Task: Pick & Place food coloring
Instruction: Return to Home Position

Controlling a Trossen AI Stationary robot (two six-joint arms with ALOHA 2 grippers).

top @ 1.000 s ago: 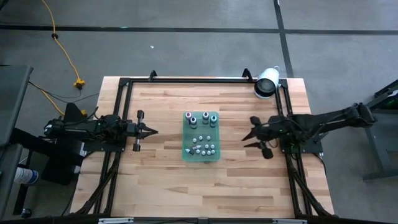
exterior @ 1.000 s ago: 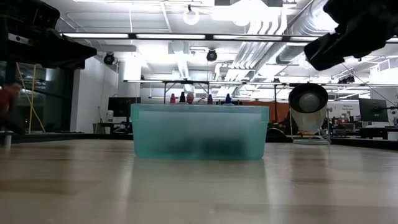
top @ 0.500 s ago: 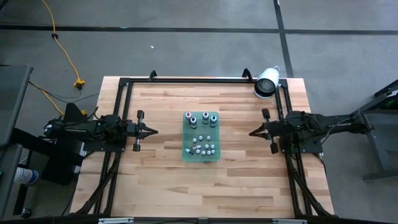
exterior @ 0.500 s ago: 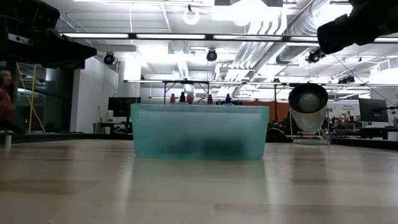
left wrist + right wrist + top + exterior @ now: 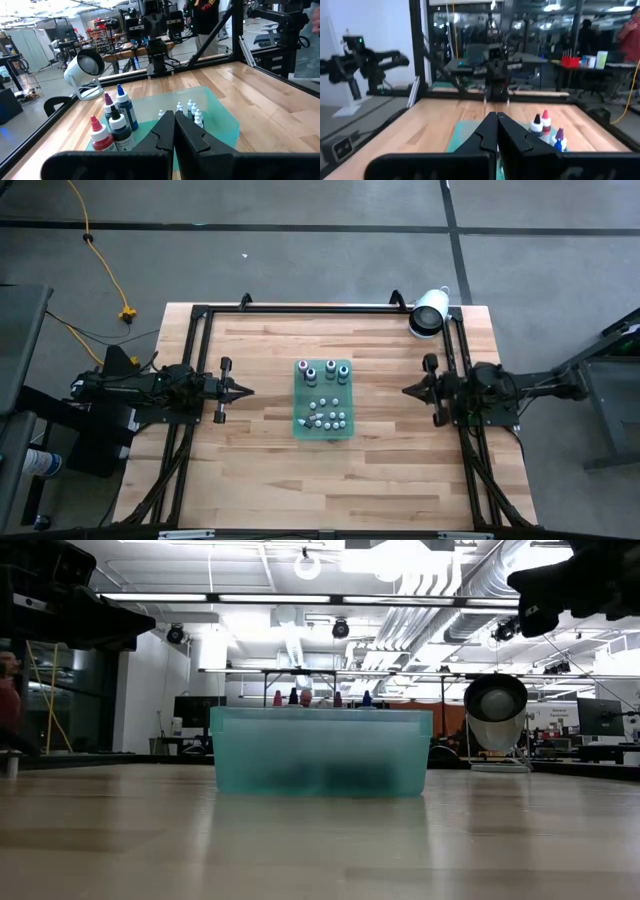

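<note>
At the centre of the desk (image 5: 250, 470): the green bin (image 5: 299, 395) stands between the two arms, well apart from both.

Food coloring: the food coloring bottles (image 5: 326, 418) all show inside the green bin. Four larger bottles (image 5: 330, 367), topped red, black, purple and blue, stand upright at the end nearer the white cylinder (image 5: 428, 312). The small whitish bottles (image 5: 192, 111) cluster at the other end. No bottle shows on the bare desk.

Left hand: the left hand (image 5: 243, 390) hangs just inside the desk's left side and points at the bin. Its fingers are pressed together on nothing.

Right hand: the right hand (image 5: 408, 391) hangs at the desk's right side, facing the bin from the opposite direction. Its fingers likewise meet with nothing between them.

White cylinder: it stands upright on its base at the desk's far right corner, apart from the bin and both arms.

Step in hand: judged to be the return to rest. With every bottle in the bin and both arms folded at their own sides in mirrored poses, the sorting looks finished.

Next move: it calls for little. Any last settling of the right arm should be small and kept clear of the bin. Nothing is left to grasp, so neither hand has reason to part its fingers.
</note>
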